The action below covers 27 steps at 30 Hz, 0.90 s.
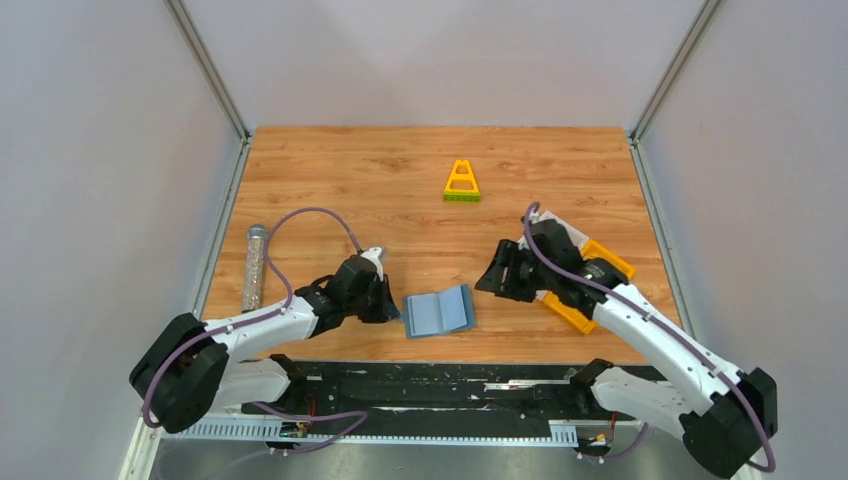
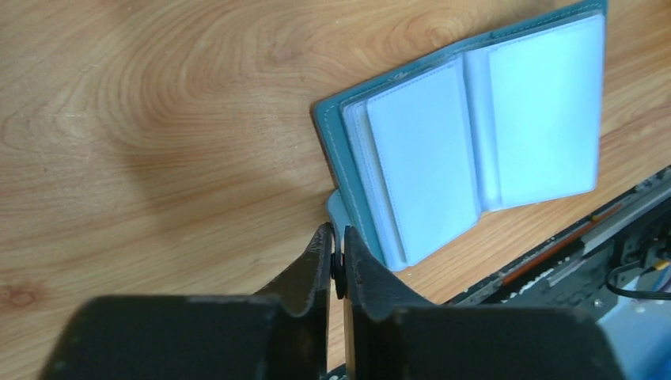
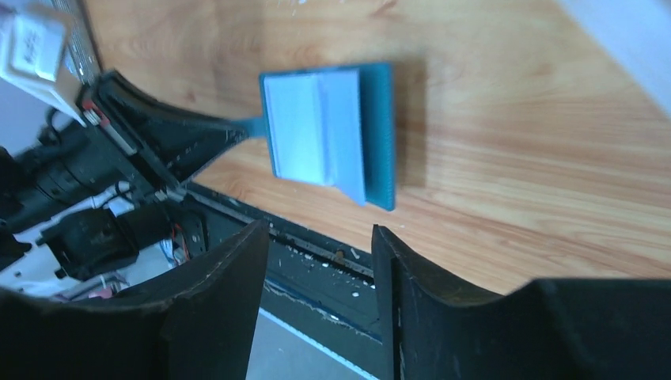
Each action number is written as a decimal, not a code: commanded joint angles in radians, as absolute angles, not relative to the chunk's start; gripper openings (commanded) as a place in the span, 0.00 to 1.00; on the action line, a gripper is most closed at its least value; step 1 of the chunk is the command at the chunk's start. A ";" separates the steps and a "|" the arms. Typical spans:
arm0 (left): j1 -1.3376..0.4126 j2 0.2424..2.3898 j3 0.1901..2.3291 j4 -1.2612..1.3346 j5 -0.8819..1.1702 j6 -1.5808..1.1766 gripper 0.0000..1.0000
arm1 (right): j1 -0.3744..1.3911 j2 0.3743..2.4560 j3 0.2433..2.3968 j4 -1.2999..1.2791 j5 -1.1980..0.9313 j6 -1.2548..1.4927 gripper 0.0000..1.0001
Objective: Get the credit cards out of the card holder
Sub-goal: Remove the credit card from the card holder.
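left gripper [image 2: 336, 241] pinches the card holder [image 2: 475, 134] by its tab, lower centre; hold it flat for the open, empty right gripper [image 3: 320, 237].

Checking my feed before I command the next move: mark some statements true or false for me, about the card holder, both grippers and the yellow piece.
1. The card holder lies open on the table. True.
2. The left gripper pinches the card holder's small tab. True.
3. The right gripper holds a credit card. False: its jaws stand open and empty, apart from the card holder.
4. The yellow triangular piece rests on the card holder. False: it sits far back on the table, well apart.
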<state>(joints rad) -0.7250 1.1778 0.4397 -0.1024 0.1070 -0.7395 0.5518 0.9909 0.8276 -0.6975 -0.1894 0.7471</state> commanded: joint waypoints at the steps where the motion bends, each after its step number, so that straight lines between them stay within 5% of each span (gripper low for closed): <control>1: -0.729 1.177 0.498 -0.065 0.129 -0.702 0.06 | 0.689 1.078 0.799 -0.471 -0.110 0.883 0.53; 11: -0.729 1.100 0.483 -0.034 0.268 -0.728 0.00 | 0.874 1.448 0.927 -0.391 -0.021 0.868 0.57; 27: -0.729 1.004 0.462 -0.032 0.293 -0.752 0.00 | 0.959 1.589 0.972 -0.357 0.042 0.871 0.57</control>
